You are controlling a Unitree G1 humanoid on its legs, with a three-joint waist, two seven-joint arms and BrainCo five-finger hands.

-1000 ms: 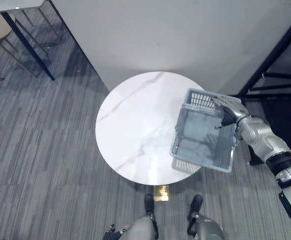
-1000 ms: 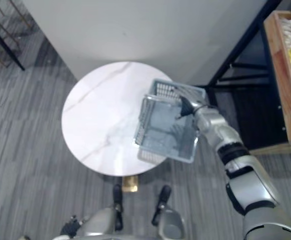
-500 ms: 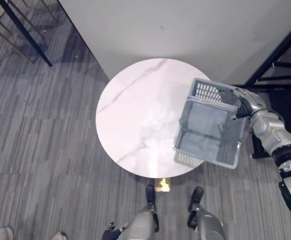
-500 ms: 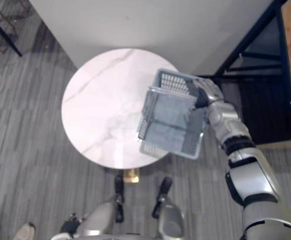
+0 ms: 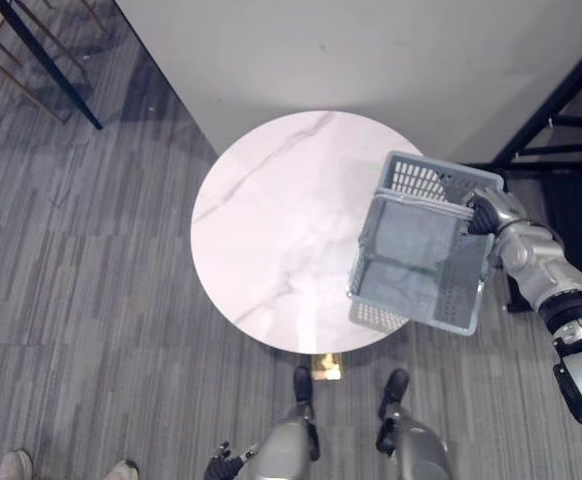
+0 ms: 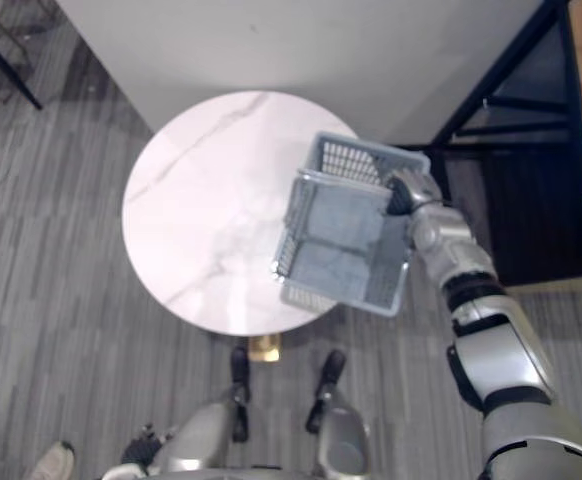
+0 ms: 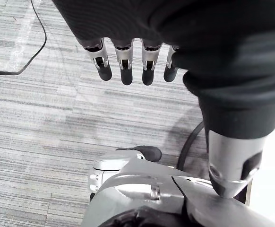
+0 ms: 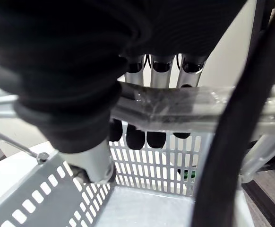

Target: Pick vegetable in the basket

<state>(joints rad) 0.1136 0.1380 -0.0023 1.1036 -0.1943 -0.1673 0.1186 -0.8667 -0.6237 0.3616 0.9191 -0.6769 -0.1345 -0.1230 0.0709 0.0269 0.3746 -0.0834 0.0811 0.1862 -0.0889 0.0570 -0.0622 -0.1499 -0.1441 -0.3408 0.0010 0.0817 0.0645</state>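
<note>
Basket (image 5: pixel 426 180) above table (image 5: pixel 271 230) edge — right hand (image 5: pixel 483 215) gripping handle (image 8: pixel 175 106).

**Hidden and cut-off parts**

The grey perforated plastic basket (image 5: pixel 421 250) is covering the right edge of the round white marble table (image 5: pixel 271 230). Its wrapped handle (image 8: pixel 175 106) is hiding the middle of the curled fingers of the right hand (image 8: pixel 136 137). The view's lower edge is cutting off a person's pale shoes (image 5: pixel 13 466).

One grey basket (image 5: pixel 426 183), one round white table (image 5: pixel 271 225), a left hand (image 7: pixel 128 59) and a right hand (image 5: pixel 484 215), two shoes (image 5: pixel 13 465).
</note>
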